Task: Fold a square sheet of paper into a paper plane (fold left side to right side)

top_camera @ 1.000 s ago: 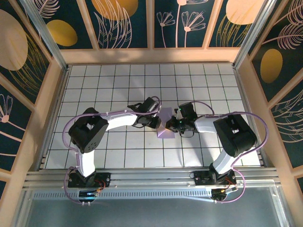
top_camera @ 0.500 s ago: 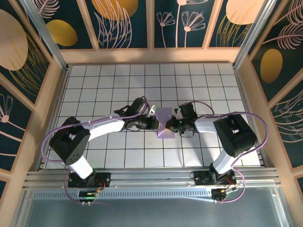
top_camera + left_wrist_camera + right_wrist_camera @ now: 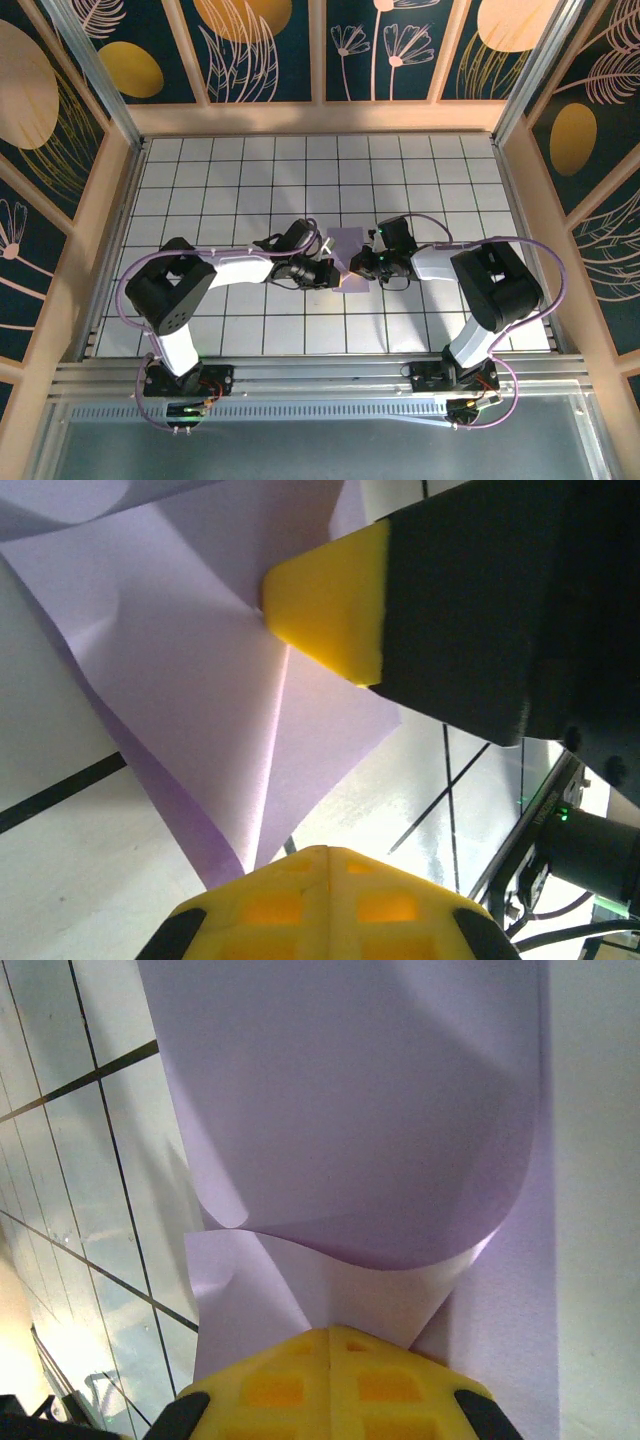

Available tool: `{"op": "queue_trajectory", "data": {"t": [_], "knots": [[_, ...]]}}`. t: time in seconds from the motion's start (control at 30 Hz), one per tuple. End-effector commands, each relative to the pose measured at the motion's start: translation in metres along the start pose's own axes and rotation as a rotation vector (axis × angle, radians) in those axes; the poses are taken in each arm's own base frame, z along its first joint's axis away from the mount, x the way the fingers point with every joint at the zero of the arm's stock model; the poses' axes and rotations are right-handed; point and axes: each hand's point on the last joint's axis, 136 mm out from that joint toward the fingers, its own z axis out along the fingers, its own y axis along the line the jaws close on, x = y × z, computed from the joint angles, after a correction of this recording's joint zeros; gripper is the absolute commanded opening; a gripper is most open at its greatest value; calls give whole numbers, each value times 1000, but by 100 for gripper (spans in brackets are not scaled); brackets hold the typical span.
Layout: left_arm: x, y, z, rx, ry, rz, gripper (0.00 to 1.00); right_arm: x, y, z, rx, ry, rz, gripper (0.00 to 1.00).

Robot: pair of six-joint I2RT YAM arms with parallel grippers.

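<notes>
**A:** Where does the square sheet of paper (image 3: pixel 346 262) sit?

**B:** Mid-table on the white grid tiles (image 3: pixel 250 180), between the 2 arms. It is partly folded and not flat. The right wrist view shows 1 flap curling up and over the layer beneath, with no pressed edge yet.

**A:** And the grippers?

**B:** The right gripper (image 3: pixel 330 1332) is clenched with the lavender paper running straight into its tips, so I judge it is pinching the sheet. The left gripper (image 3: pixel 325 858) is also clenched, right at a pointed corner of the sheet. I cannot tell whether that corner is actually caught between the fingers or only lies against them.

**A:** What could go wrong from here?

**B:** 3 things, in my judgement. If both grippers hold the sheet and the arms draw apart, the thin paper could tear at the centre crease, where the right fingertip meets it. If the left side has missed the corner, carrying left over to right moves nothing, or only nudges the sheet askew on the glossy tiles. And the curled flap could be flattened before its edges line up, setting a crooked crease that spoils every later fold.

**A:** So what does it call for?

**B:** A slow, slack carry, with 1 side anchoring.
</notes>
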Motion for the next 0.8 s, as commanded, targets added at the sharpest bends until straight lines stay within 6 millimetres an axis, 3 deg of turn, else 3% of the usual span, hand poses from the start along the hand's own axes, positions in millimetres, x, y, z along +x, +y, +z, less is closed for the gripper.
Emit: {"op": "queue_trajectory", "data": {"t": [0.0,0.77], "knots": [[-7,-8,4,19,-1,21,5,22,-33,3,119,51,39,0],[0,23,14,-89,24,6,3,24,-37,3,135,59,39,0]]}}
